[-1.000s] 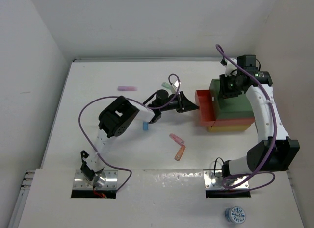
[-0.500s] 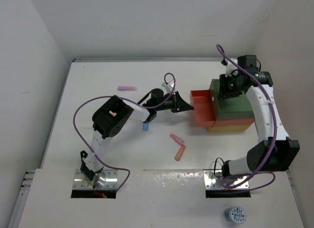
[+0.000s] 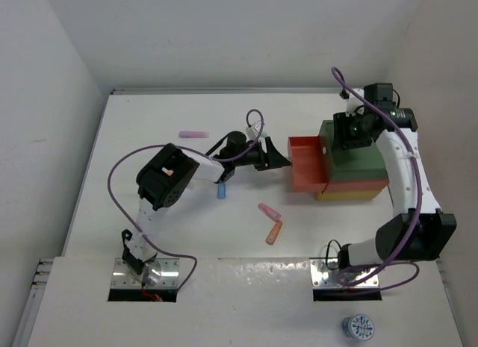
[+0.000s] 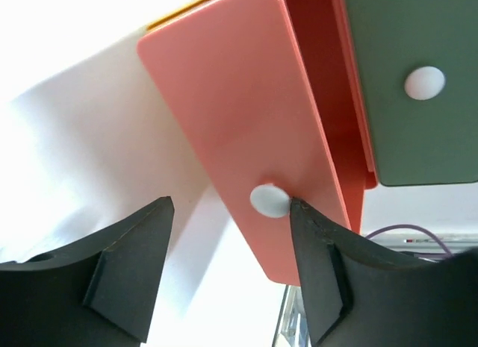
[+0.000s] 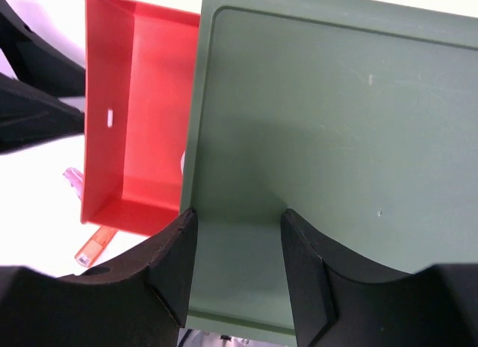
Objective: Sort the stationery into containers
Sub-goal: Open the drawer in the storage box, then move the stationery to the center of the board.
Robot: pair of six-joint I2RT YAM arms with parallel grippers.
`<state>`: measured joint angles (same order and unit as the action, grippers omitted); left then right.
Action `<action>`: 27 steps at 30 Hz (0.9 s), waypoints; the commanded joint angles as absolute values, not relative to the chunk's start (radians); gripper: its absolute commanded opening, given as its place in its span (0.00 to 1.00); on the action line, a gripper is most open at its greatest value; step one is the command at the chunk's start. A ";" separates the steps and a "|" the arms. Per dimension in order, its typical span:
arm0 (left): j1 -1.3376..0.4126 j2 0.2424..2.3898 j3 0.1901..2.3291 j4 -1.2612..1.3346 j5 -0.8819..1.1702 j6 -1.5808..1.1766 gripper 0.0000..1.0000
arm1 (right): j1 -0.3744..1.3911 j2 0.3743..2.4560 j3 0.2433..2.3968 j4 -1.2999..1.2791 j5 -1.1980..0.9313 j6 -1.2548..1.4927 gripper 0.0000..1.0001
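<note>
While the left fingers point(image 4: 131, 265) and right fingers point(image 5: 168, 269) stand apart, holding nothing, the half-drawn red tray point(image 3: 305, 165) is unsteadied: a nudge may shove it shut. The markers point(image 3: 274, 232) lie on the tabletop point(image 3: 216, 246).

Shows only a thin front strip of the yellow tray point(image 3: 351, 195), buried under the red-orange tray point(image 3: 306, 164) and green tray point(image 3: 358, 149). Hides the red-orange tray's rear beneath the green one. Loses the blue marker's point(image 3: 221, 190) upper end under the left arm point(image 3: 168, 179). Leaves mere stubs of orange marker point(image 5: 93, 246) and pink marker point(image 5: 72, 179) in the right wrist view, behind tray wall and right gripper point(image 5: 237, 216). Cannot tell what the round blue-white thing point(image 3: 359, 327) is: too small.
</note>
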<state>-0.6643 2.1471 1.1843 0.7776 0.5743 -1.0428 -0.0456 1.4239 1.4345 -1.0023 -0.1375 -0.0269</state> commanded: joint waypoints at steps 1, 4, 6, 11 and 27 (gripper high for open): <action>-0.617 2.076 1.195 0.735 0.584 -0.994 0.70 | -0.048 1.445 1.454 -1.109 -0.138 -0.018 0.49; -0.580 2.016 1.183 0.666 0.588 -0.937 0.72 | -0.048 1.436 1.491 -1.117 -0.143 -0.017 0.49; -0.545 1.962 1.181 0.606 0.588 -0.870 0.82 | -0.048 1.428 1.517 -1.115 -0.146 -0.018 0.49; -0.450 1.852 1.198 0.373 0.565 -0.698 0.96 | -0.048 1.379 1.528 -1.063 -0.173 -0.011 0.50; -0.106 1.856 1.606 -0.555 0.485 0.360 0.90 | 0.026 1.253 1.508 -1.035 -0.255 -0.095 0.52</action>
